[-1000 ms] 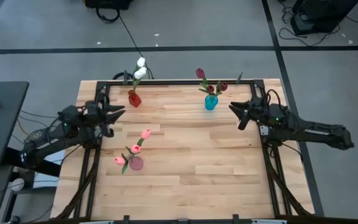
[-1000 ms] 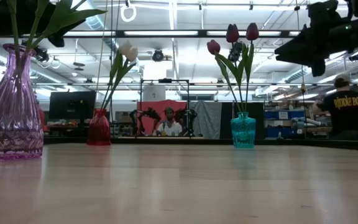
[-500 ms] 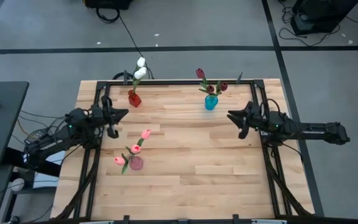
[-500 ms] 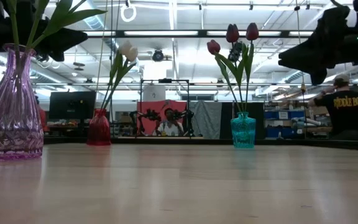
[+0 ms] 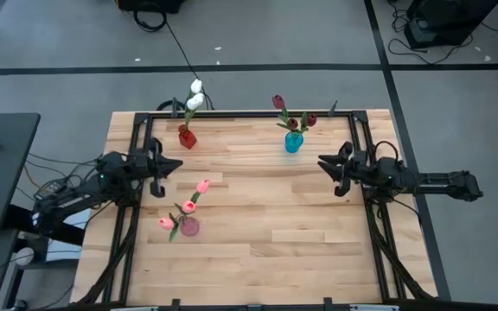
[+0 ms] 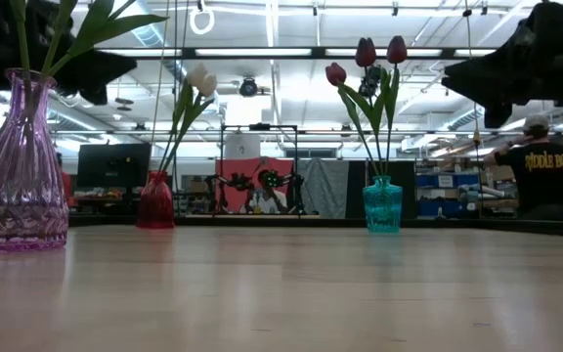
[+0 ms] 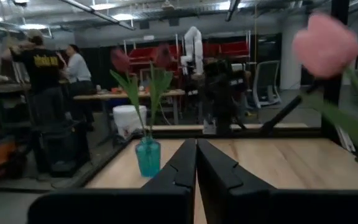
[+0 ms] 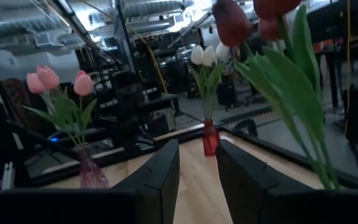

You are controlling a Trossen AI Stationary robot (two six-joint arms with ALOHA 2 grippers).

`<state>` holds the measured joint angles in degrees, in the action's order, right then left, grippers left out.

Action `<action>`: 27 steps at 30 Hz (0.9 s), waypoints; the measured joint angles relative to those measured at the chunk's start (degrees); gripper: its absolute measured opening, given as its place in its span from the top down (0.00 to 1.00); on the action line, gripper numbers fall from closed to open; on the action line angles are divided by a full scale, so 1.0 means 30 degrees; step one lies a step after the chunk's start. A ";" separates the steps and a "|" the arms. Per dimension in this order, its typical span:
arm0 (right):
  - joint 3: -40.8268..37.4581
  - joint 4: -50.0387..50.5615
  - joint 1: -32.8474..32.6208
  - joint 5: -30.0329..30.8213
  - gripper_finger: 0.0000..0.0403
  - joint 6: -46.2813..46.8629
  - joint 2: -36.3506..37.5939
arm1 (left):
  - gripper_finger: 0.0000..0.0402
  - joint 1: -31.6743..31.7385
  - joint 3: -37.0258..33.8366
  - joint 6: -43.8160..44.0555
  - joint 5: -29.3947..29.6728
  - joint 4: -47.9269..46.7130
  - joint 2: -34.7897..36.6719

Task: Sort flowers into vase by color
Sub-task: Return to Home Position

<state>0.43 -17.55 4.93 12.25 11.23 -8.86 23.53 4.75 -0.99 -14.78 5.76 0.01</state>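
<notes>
Showing in wrist views: left fingers (image 7: 176,171) together, right fingers (image 8: 161,169) apart.

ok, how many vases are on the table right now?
3: red vase at the far edge, left; blue vase at the far edge, right of centre; pink vase nearer, left. None looks hidden.
</notes>
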 joint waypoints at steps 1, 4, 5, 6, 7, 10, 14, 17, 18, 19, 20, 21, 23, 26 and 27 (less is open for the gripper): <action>0.0000 0.0082 0.0000 0.0020 0.70 0.0281 -0.0035 | 0.96 0.0000 -0.0304 0.0065 -0.0042 0.0240 0.0000; 0.0000 0.0575 0.0000 0.0015 0.70 0.0861 -0.0067 | 0.96 0.0000 -0.1119 0.0439 -0.0052 0.1116 0.0000; 0.0000 0.0538 0.0000 0.0010 0.70 0.0882 -0.0059 | 0.96 0.0000 -0.1382 0.0490 -0.0058 0.1436 0.0000; 0.0000 0.0470 0.0000 0.0010 0.70 0.0903 -0.0052 | 0.96 0.0000 -0.1421 0.0577 -0.0069 0.1378 -0.0005; 0.0000 0.0457 0.0000 0.0014 0.70 0.0908 -0.0054 | 0.96 0.0000 -0.1421 0.0562 -0.0107 0.1324 -0.0004; 0.0000 0.0455 0.0000 0.0008 0.70 0.0880 -0.0059 | 0.96 0.0000 -0.1421 0.0558 -0.0221 0.1133 0.0000; 0.0000 0.0447 0.0000 0.0011 0.70 0.0865 -0.0059 | 0.96 0.0000 -0.1421 -0.0087 -0.0233 0.1337 0.0000; 0.0000 0.0448 0.0000 0.0015 0.70 0.0865 -0.0059 | 0.96 0.0000 -0.1421 0.0001 0.0648 0.2550 0.0000; 0.0000 0.0454 0.0000 0.0008 0.70 0.0865 -0.0059 | 0.96 0.0000 -0.1421 0.0012 0.0709 0.2822 0.0022; 0.0000 0.0454 0.0000 0.0014 0.70 0.0865 -0.0059 | 0.96 0.0000 -0.1421 0.0022 0.0734 0.2963 0.0015; 0.0000 0.0454 0.0000 0.0008 0.70 0.0860 -0.0059 | 0.96 -0.0007 -0.1421 0.0035 0.0720 0.3089 0.0004; 0.0000 0.0454 0.0000 0.0008 0.70 0.0858 -0.0059 | 0.96 -0.0007 -0.1421 0.0049 0.0727 0.3311 -0.0014; 0.0000 0.0450 0.0000 0.0008 0.70 0.0858 -0.0059 | 0.96 -0.0007 -0.1421 0.0213 0.0725 0.3412 0.0007; 0.0000 0.0454 0.0000 0.0008 0.70 0.0858 -0.0059 | 0.96 0.0000 -0.1421 0.0471 0.0727 0.3361 0.0000; 0.0000 0.0451 0.0000 0.0008 0.70 0.0858 -0.0059 | 0.96 -0.0005 -0.1428 0.0459 0.0727 0.3382 0.0000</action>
<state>0.43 -16.20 4.93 12.27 13.80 -9.04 23.51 0.47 0.39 -12.60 15.91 0.01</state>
